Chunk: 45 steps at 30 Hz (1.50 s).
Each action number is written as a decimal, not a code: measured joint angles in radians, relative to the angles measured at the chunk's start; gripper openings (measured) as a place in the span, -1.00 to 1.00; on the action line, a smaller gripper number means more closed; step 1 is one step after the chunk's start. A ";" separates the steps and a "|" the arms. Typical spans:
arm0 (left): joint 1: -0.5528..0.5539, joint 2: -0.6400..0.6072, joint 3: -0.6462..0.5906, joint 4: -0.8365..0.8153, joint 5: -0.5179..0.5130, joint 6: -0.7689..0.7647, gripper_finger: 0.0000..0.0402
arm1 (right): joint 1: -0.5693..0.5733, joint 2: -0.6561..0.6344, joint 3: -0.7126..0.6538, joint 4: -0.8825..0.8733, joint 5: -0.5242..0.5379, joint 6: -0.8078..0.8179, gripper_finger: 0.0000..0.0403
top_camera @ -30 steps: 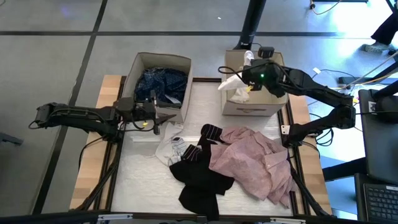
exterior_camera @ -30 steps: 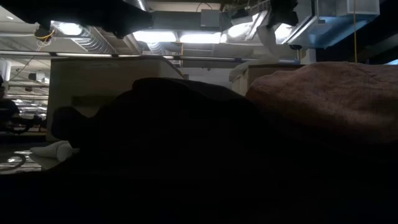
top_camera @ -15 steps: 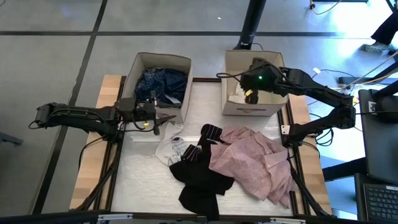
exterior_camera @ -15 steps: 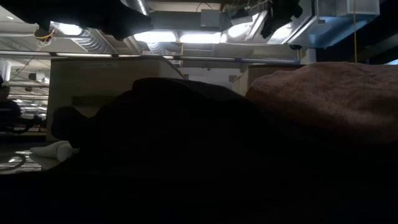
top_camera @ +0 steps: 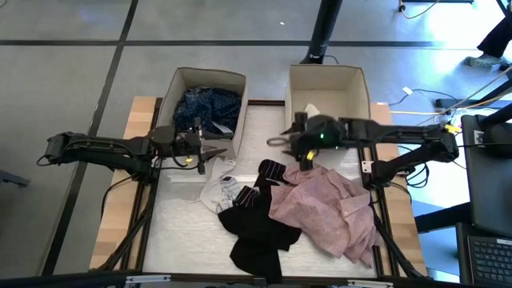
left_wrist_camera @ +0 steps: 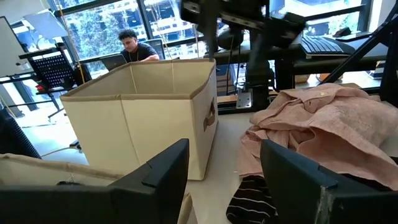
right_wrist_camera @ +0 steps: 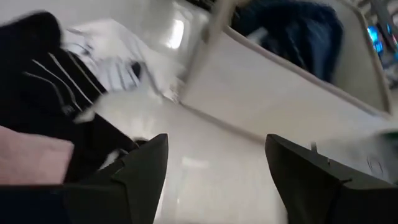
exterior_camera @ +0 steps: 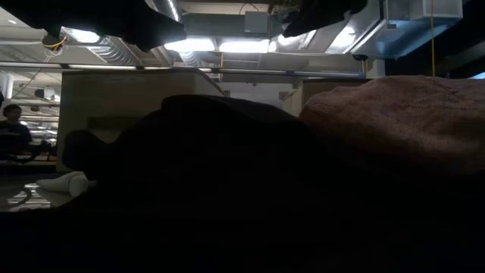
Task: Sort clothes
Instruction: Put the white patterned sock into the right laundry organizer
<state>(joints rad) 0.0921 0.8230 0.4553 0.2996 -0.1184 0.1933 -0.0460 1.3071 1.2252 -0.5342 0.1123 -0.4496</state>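
On the table lie a pale pink shirt (top_camera: 328, 204), a black garment (top_camera: 256, 228) with a striped part (top_camera: 272, 170), and a blue-white plaid piece (top_camera: 218, 189). A navy dotted garment (top_camera: 206, 104) fills the left beige box (top_camera: 182, 80). A small white piece (top_camera: 310, 110) lies in the right beige box (top_camera: 356, 80). My right gripper (top_camera: 277, 142) hangs open above the table between the two boxes, empty. My left gripper (top_camera: 214, 150) stands open at the left box's near wall, empty.
The heap of clothes covers the table's middle and near right. Bare table shows between the boxes and at the near left (top_camera: 180, 232). People sit in the room beyond the table (left_wrist_camera: 134, 43) (exterior_camera: 11, 130).
My right gripper held the small white piece above the right box, then opened and let it go. The piece has dropped into that box. The gripper has then swung toward the table's left and near edge, out over the bare strip between the boxes.
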 joint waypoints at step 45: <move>0.002 0.001 0.001 0.003 0.000 0.009 -0.06 | 0.177 0.876 0.320 0.392 -0.124 0.189 0.35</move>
<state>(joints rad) 0.0940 0.8238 0.4561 0.3027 -0.1188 0.2020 0.1307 2.1828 1.5450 -0.1417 -0.0119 -0.2604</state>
